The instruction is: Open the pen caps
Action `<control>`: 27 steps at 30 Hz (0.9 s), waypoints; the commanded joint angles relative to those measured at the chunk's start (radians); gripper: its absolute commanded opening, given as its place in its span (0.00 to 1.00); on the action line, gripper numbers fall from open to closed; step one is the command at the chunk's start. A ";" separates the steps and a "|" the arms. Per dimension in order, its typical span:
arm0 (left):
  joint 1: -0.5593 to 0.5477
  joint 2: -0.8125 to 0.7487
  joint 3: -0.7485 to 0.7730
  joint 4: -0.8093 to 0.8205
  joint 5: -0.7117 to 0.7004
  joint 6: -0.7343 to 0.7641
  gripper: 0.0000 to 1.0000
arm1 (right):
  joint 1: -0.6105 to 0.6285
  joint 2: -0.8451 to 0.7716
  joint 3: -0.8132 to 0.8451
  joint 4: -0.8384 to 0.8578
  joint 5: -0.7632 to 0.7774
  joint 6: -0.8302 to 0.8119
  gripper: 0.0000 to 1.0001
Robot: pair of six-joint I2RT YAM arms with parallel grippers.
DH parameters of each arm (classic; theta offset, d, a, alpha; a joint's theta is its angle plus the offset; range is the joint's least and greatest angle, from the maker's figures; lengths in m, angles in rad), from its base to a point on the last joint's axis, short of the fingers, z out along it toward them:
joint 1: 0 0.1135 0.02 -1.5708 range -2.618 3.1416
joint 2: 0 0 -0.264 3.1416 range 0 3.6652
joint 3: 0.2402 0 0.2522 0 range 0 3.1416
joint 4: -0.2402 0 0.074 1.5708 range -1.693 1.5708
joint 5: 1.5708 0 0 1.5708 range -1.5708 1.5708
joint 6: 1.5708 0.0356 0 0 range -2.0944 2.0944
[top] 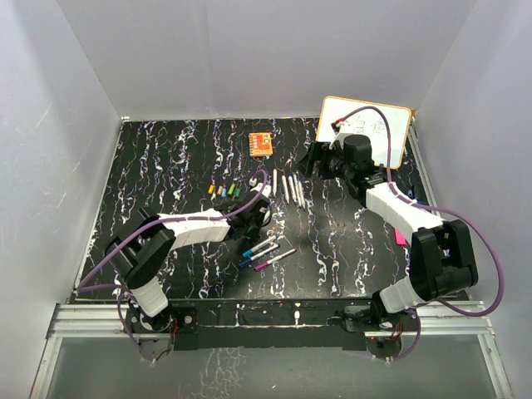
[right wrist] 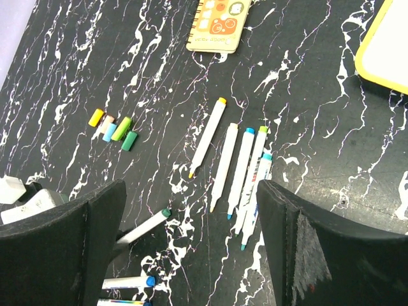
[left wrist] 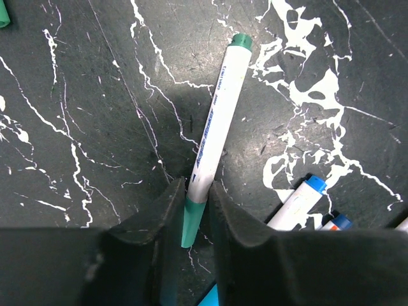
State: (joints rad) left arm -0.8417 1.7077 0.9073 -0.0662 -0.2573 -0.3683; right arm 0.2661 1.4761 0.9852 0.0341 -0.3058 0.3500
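- White walls [top: 249, 50] box in a black table [top: 349, 241] veined with white like marble.
- An orange spiral-bound notepad [top: 262, 144] lies at far centre. A yellow-framed whiteboard [top: 366, 129] sits far right, partly hidden by the right arm [top: 399, 212].
- Loose pen caps [top: 223, 191], short plastic cylinders, lie in a row left of centre. Just right of them, uncapped pens [top: 288, 187], slim and white-barrelled, lie side by side.
- Nearer, capped pens [top: 266, 249] lie fanned out on the table, just beside the left gripper [top: 263, 214].
- The left gripper sits low over the table's centre. Its wrist camera shows the green pen [left wrist: 213, 121] lying flat, its green cap [left wrist: 191, 223] between the dark fingers [left wrist: 159, 223]. These stand narrowly either side of the cap; whether they pinch it cannot be told.
- Two blue-capped pens [left wrist: 299, 201] lie just right of that grip.
- The right gripper [top: 320, 160] hovers at far right, its fingers spread wide with nothing between them.
- The right wrist view shows the caps' colours, yellow, pale blue and green, and the pictures on the notepad's cover. The overhead view blurs both.
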 commanded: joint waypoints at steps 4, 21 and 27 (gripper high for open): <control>-0.005 0.065 -0.048 -0.107 0.058 0.000 0.05 | -0.006 -0.042 -0.006 0.058 0.028 0.024 0.76; 0.005 -0.157 0.012 0.052 0.089 0.000 0.00 | -0.006 -0.010 -0.073 0.096 -0.152 0.104 0.75; 0.026 -0.167 0.025 0.212 0.191 -0.065 0.00 | -0.006 -0.023 -0.115 0.143 -0.183 0.141 0.75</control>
State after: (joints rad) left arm -0.8310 1.5806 0.9016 0.0196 -0.1562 -0.3859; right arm 0.2653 1.4811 0.8810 0.0780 -0.4484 0.4576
